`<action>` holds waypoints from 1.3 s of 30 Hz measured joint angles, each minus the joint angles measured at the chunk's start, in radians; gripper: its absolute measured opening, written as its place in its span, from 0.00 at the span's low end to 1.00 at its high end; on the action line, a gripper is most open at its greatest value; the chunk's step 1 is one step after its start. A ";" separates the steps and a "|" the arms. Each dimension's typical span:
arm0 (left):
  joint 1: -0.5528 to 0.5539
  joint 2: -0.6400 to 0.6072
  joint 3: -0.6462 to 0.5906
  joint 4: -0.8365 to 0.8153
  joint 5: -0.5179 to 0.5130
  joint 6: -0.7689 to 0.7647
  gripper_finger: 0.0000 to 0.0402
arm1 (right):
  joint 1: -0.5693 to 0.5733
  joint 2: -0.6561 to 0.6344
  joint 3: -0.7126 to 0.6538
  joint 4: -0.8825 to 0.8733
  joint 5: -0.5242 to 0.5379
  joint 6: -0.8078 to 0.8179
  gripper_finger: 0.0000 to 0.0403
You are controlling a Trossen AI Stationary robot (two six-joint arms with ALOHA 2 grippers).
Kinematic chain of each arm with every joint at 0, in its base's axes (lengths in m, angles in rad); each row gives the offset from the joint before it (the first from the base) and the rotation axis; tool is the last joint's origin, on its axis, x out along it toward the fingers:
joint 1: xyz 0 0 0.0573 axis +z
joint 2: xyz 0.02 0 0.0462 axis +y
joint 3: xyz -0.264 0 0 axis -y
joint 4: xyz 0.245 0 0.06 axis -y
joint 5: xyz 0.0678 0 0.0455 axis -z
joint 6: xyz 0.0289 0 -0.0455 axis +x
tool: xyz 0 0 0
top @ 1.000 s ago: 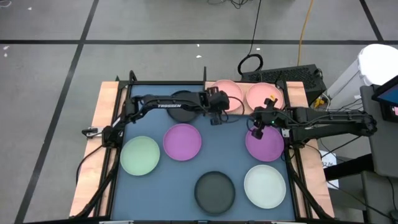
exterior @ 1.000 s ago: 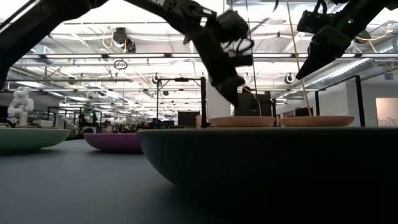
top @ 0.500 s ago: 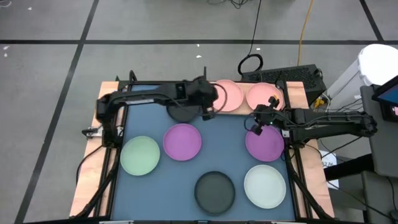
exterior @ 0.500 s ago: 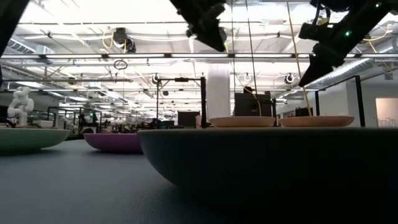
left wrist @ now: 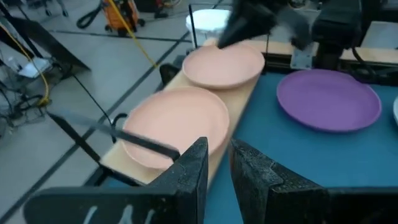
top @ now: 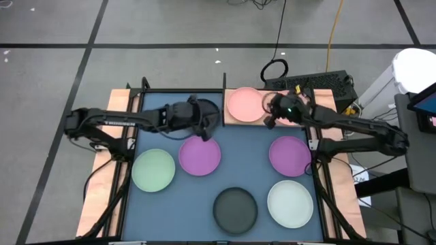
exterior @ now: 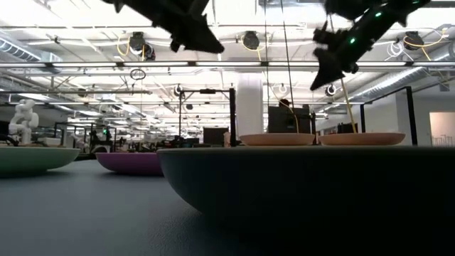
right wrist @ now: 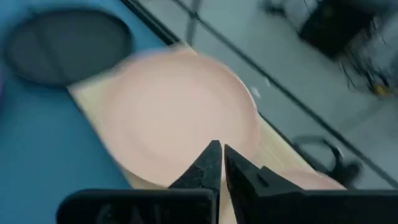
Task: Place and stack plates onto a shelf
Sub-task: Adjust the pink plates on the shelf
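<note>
Two pink plates point(top: 244, 103) are seen side by side on the shelf point(top: 228, 117) at the upper centre of the high view. The right gripper point(top: 268, 116), jaws pressed together and empty, is held above them. The left gripper point(top: 204, 129), jaws slightly parted and empty, is held left of the shelf, over the blue mat point(top: 252, 160).

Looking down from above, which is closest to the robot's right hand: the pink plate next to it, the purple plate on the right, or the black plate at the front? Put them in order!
From the right hand:
1. Pink plate, on the wooden shelf, right beside it.
2. Purple plate, on the mat's right side.
3. Black plate, at the mat's front edge, farthest.
</note>
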 joint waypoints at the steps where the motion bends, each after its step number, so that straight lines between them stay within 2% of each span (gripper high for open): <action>1: -0.005 -0.006 -0.023 0.022 0.000 0.000 0.18 | -0.023 0.029 0.021 -0.026 -0.008 0.001 0.01; 6: -0.008 -0.027 -0.067 0.112 0.001 0.023 0.18 | -0.128 0.163 0.099 -0.131 -0.069 0.023 0.00; 13: -0.035 -0.015 -0.070 0.102 0.003 0.011 0.18 | -0.287 0.305 0.140 -0.198 -0.130 0.027 0.00; 18: -0.059 -0.014 -0.071 0.100 0.003 0.011 0.18 | -0.359 0.383 0.140 -0.200 -0.177 0.019 0.00; 34: -0.073 -0.014 -0.071 0.100 0.003 0.011 0.18 | -0.403 0.486 0.142 -0.204 -0.174 -0.001 0.00; 39: -0.073 -0.014 -0.071 0.100 0.003 0.011 0.18 | -0.403 0.487 0.142 -0.161 -0.227 -0.005 0.00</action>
